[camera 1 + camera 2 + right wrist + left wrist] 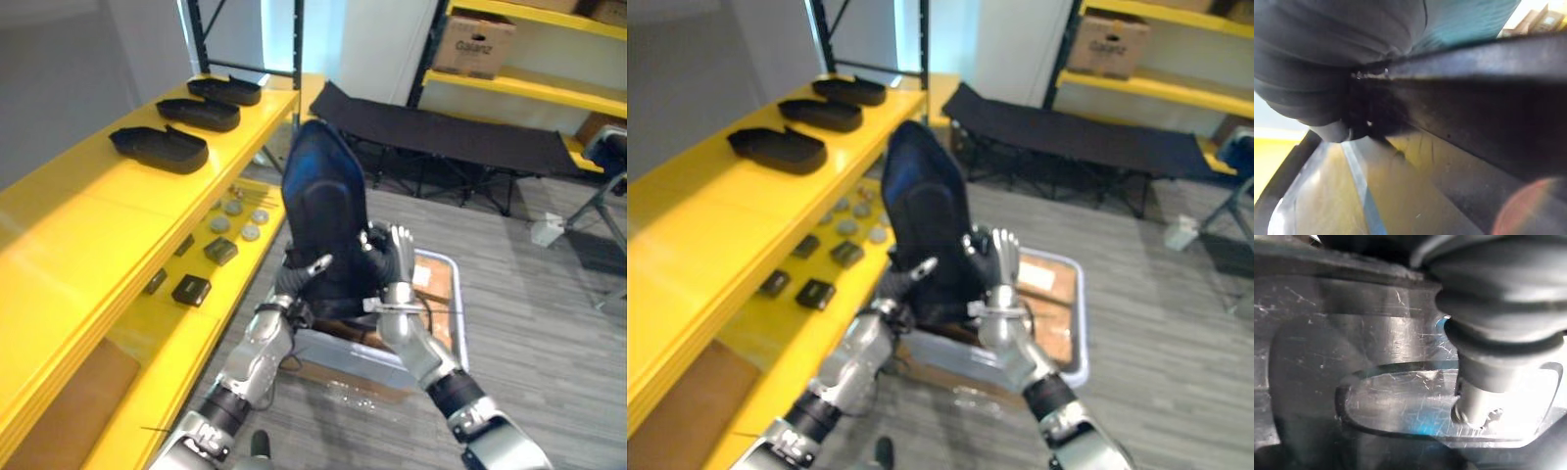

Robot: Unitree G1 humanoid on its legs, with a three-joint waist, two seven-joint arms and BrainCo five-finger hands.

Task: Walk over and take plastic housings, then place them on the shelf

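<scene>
I hold a black plastic housing (323, 215) upright between both hands, above a grey bin (457, 294) on the floor. My left hand (294, 284) grips its lower left edge, thumb across the front and fingers behind it. The left wrist view looks onto its scratched surface (1352, 357). My right hand (392, 259) presses curled fingers against the housing's right side. Three more black housings (159, 147) (199, 113) (225, 90) lie in a row on the top yellow shelf (88, 225) to my left.
The lower shelf board carries small black boxes (191, 290) and round grey discs (240, 220). A black folding cot (441, 132) stands behind. A cardboard box (473, 44) sits on a far yellow rack. Grey floor spreads to the right.
</scene>
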